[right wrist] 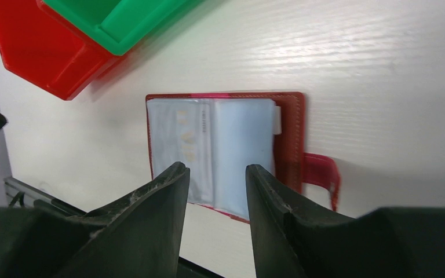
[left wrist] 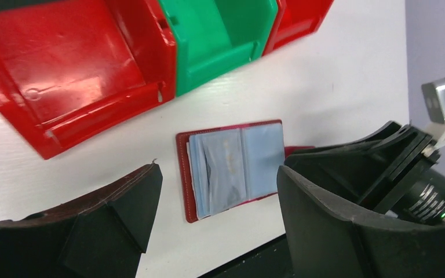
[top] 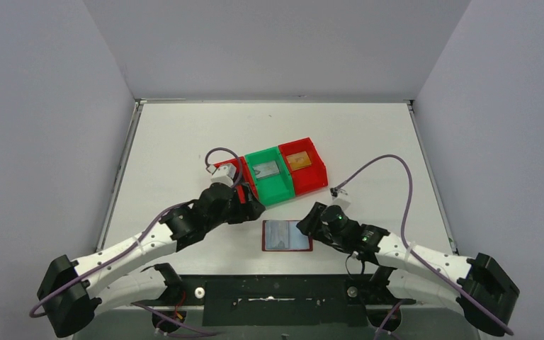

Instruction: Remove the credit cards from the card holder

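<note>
The card holder [top: 287, 236] lies open and flat near the table's front edge, its blue-grey clear pockets [left wrist: 232, 168] facing up and its red snap tab [right wrist: 321, 174] sticking out to one side. Whether a card sits in the pockets I cannot tell. A silver-grey credit card [top: 267, 169] lies in the green bin, and a gold-tan one [top: 298, 161] in the right red bin. My left gripper [top: 251, 209] [left wrist: 217, 171] hangs open just left of the holder. My right gripper [top: 308, 223] [right wrist: 217, 169] is open at the holder's right edge, with nothing between its fingers.
Three plastic bins stand in a row behind the holder: a red one [top: 232, 170] partly hidden by my left arm, a green one [top: 273, 190] and another red one [top: 312, 177]. The table's dark front edge [top: 276, 273] runs just below the holder.
</note>
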`<state>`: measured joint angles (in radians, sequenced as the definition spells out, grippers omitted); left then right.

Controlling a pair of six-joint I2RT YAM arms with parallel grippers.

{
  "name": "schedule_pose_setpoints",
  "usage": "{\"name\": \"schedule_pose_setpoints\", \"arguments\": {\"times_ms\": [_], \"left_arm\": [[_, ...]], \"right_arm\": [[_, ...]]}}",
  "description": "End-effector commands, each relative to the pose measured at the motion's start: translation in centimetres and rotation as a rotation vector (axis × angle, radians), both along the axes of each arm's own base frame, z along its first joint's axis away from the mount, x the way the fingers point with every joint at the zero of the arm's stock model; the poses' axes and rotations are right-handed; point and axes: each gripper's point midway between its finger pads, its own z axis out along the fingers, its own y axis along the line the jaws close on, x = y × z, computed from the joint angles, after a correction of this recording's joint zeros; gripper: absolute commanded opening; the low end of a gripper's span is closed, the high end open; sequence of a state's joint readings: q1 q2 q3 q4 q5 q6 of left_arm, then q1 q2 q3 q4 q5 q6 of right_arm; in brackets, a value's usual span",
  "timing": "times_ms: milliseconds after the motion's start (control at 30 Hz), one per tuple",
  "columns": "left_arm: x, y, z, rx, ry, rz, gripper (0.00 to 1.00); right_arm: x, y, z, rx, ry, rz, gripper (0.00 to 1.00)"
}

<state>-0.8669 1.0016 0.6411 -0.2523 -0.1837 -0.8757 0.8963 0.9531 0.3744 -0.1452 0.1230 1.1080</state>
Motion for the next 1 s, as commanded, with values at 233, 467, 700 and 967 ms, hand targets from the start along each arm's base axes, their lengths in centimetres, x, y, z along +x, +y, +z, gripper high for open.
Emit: {"name": "schedule_pose_setpoints", "arguments": {"times_ms": [233,467,700,967], "left_arm": [[0.3,7.5,3.0,-0.021,-0.110,0.303,0.72],[-0.1,8.4,3.1,-0.031,-0.114,0.328,0.72],[-0.3,8.8,3.3,-0.041,-0.121,0.331,0.72],[-0.5,8.9,3.0,-0.033,-0.115,0.326,0.72]], "right_arm": [[1.4,7.1,1.9,-0.302,-0.079,0.083,0.45],[1.1,8.7,0.5,-0.439,-0.051,0.110,0.42],[0.8,8.7,-1.1,-0.541,-0.011,0.104,0.35],[1.1,8.8,-0.6,-0.584,-0.038,0.092,0.13]]}}
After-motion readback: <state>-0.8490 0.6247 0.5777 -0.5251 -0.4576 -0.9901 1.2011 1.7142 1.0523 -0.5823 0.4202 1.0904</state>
